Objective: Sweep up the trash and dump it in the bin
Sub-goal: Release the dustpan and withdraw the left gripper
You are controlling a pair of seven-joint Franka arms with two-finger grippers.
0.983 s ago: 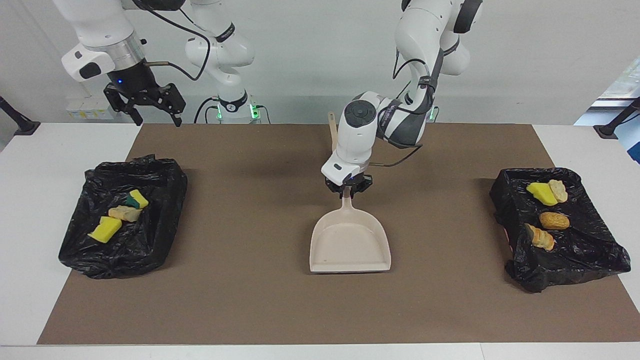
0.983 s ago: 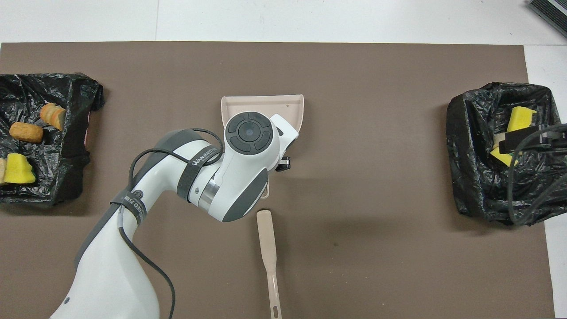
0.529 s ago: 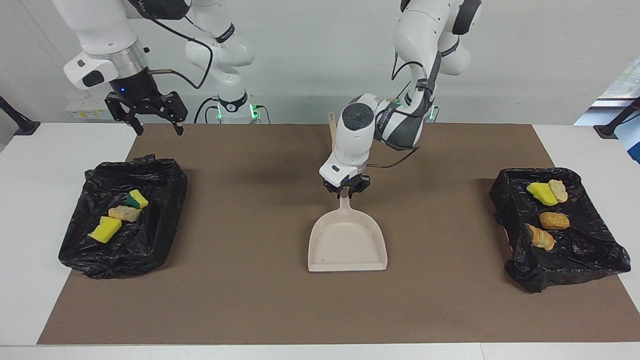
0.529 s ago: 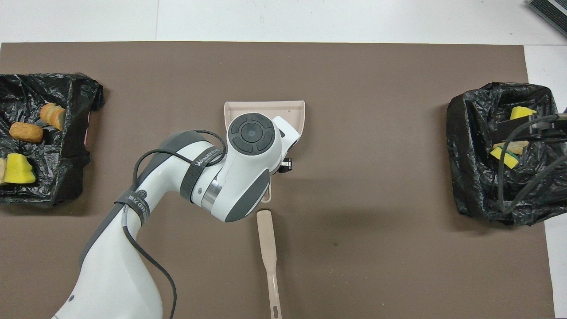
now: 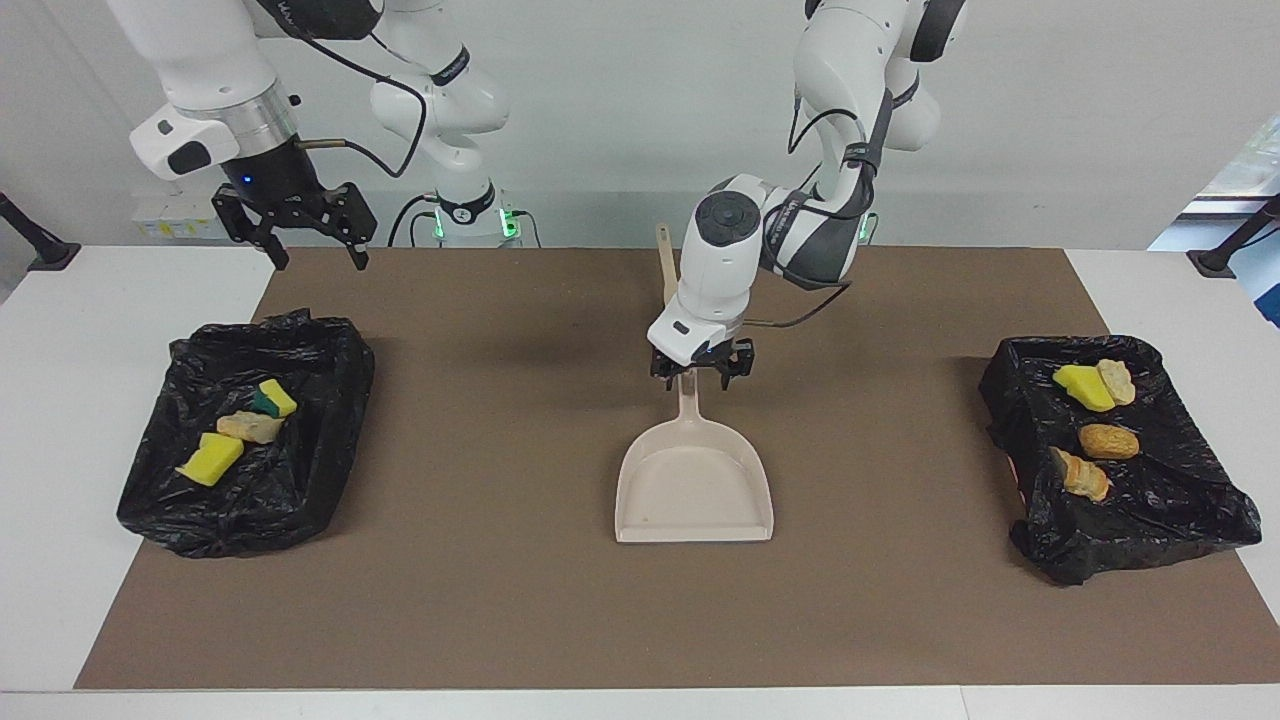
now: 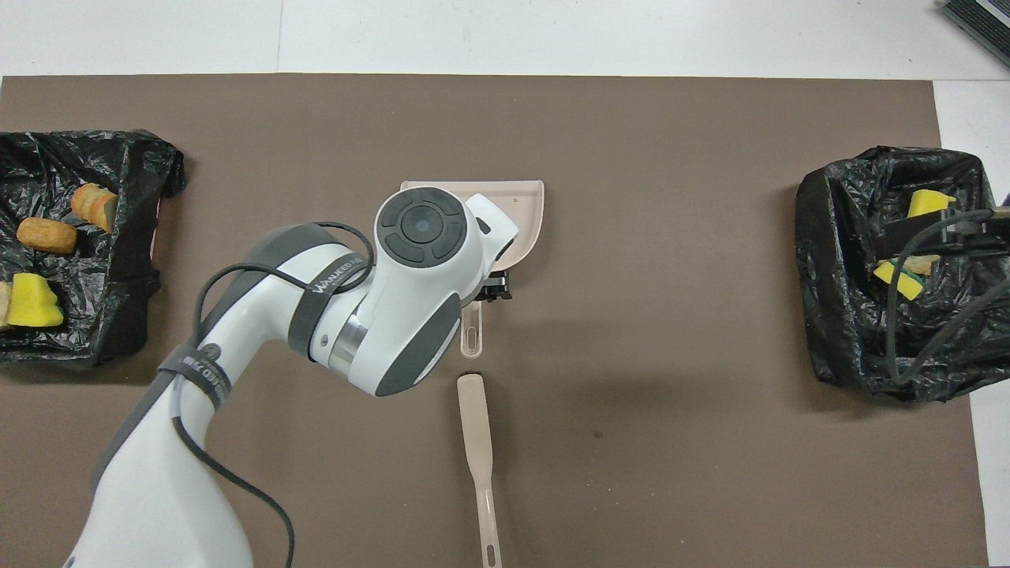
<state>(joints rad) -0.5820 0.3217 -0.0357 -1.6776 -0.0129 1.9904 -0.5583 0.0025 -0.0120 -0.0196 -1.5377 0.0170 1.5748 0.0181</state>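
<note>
- Left gripper [image 5: 701, 372] hangs spread over the dustpan [image 5: 694, 487] handle, gripping nothing.
- Right gripper [image 5: 300, 226] waits, spread, above the table.
- Trash [image 5: 1090, 422] lies in both black-lined bins [image 5: 1150, 520].

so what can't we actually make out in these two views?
- Dustpan, overhead view: the left arm covers most of the pan and the upper handle.
- Left gripper: the overhead view shows only a dark edge of it beside the wrist.
- Right arm's bin, overhead view: a cable and the right gripper's body cross the trash; the frame edge cuts it.
- Left arm's bin, overhead view: cut by the frame edge.
</note>
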